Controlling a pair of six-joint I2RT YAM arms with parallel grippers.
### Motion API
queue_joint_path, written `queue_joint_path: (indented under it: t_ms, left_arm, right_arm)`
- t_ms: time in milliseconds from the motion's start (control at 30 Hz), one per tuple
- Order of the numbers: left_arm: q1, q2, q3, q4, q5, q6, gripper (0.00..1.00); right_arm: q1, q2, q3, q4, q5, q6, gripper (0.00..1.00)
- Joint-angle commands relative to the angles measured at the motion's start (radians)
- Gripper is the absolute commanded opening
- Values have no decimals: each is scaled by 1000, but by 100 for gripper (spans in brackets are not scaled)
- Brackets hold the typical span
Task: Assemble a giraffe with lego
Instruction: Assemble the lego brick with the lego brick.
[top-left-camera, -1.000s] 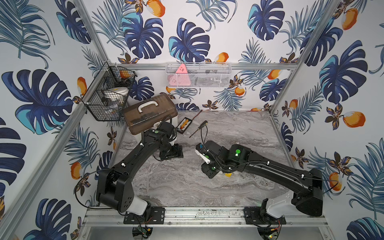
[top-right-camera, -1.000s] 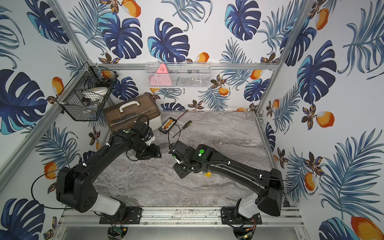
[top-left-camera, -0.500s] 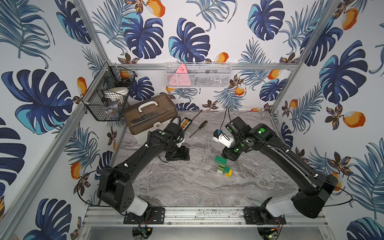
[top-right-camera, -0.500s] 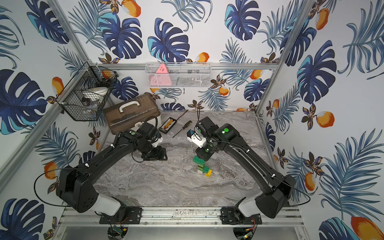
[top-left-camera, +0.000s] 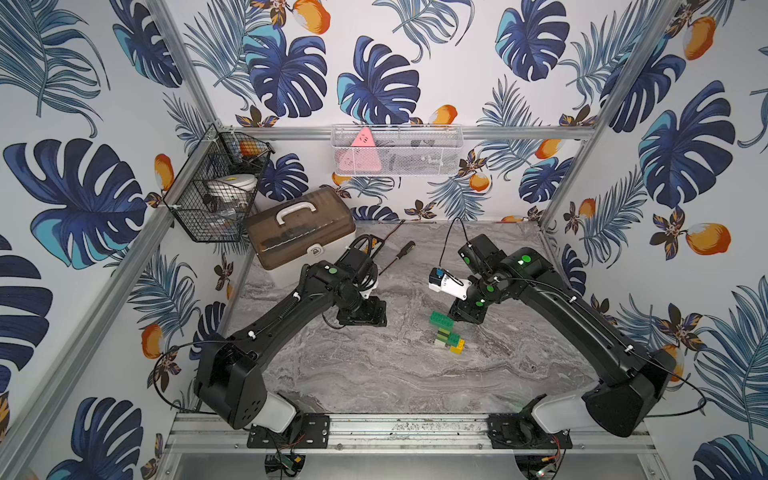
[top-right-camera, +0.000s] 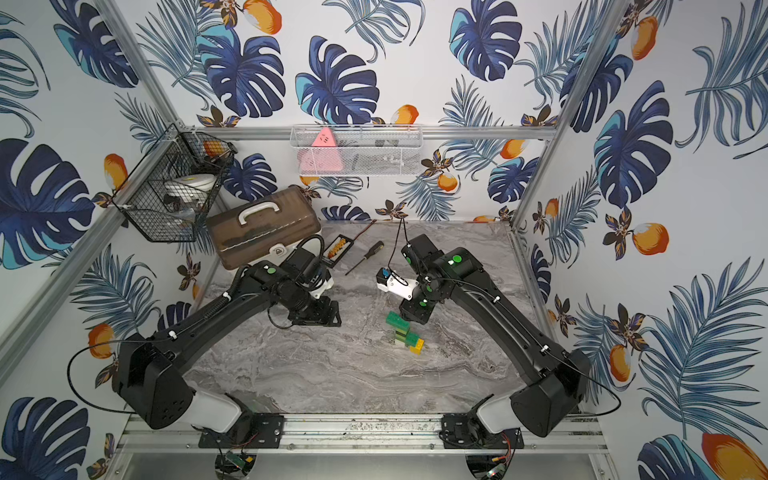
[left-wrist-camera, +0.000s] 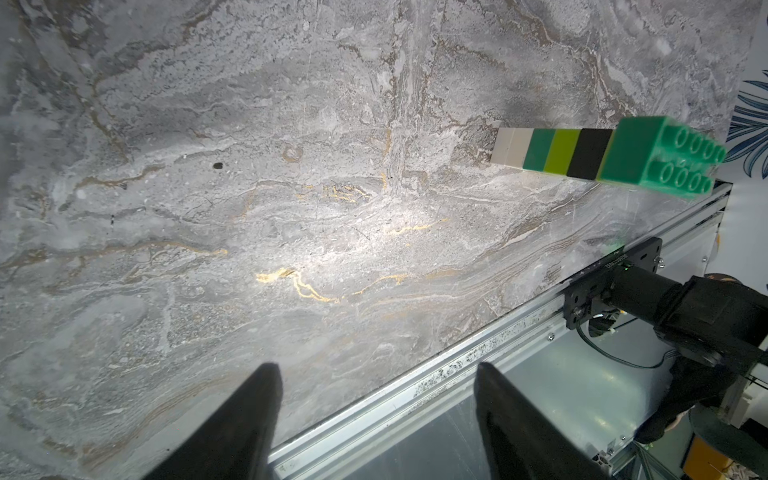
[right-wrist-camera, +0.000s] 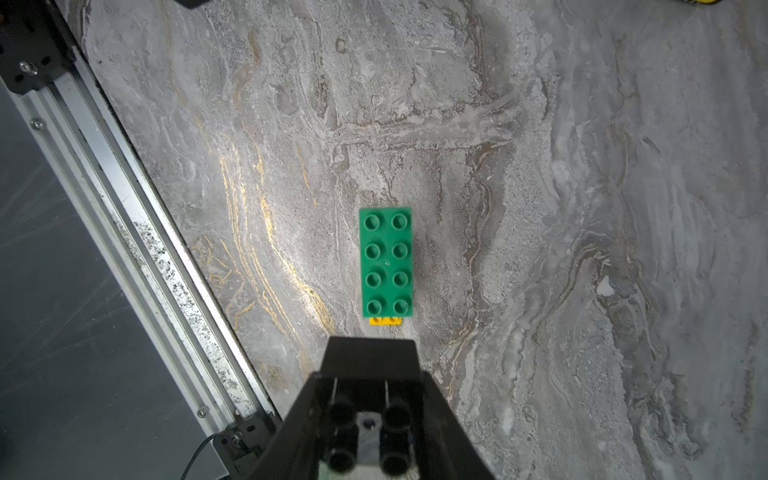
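The giraffe (top-left-camera: 445, 330) stands out on the open bench (top-left-camera: 415, 382), a grey marbled slab veined with gold. It is between the two arms and nearer the right one. It is a stepped tower of glossy plastic bricks. From the left wrist view (left-wrist-camera: 582, 153) I can read two off-white squares at the foot, then bands of dark green, lime and black. A long dark-green rectangle caps it, carrying two rows of four hollow round studs. The right wrist view looks straight down on that cap (right-wrist-camera: 386, 262), and a sliver of yellow brick (right-wrist-camera: 385, 320) pokes out past one short end. In both top views the yellow sits low on the tower's near side.

The right fingers (right-wrist-camera: 371, 357) are matte black and wedge-shaped. They are partly open, closed on something black between them, and they hang just off the cap's short end, close but not touching. The left fingers (left-wrist-camera: 257, 415) are two blunt black prongs, spread wide and empty. They hang over bare bench, apart from the giraffe, with the ribbed aluminium rail (left-wrist-camera: 457, 374) of the front edge showing past them.

At the back left sits a smoky brown see-through toolbox (top-left-camera: 299, 232) with a white handle. A slim screwdriver (top-left-camera: 399, 255) lies on the bench beside it. A black wire basket (top-left-camera: 216, 195) hangs from the left frame, and a white mesh tray (top-left-camera: 397, 151) hangs on the back rail.
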Motion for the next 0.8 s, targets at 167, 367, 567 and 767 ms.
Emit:
queue_joint_path:
  t_ms: [167, 367, 567, 767]
  left_arm:
    - [-5, -49, -48, 3, 2, -8, 78]
    - [-5, -64, -61, -6, -7, -4, 78]
    - [-5, -54, -61, 0, -1, -5, 78]
    - [-4, -40, -62, 19, 11, -13, 78]
  right_arm:
    - [-8, 75, 38, -9, -55, -14, 12]
    - [-8, 95, 36, -5, -42, -6, 12]
    - [-8, 109, 36, -13, -8, 3, 13]
    - [-8, 99, 20, -16, -4, 7, 13]
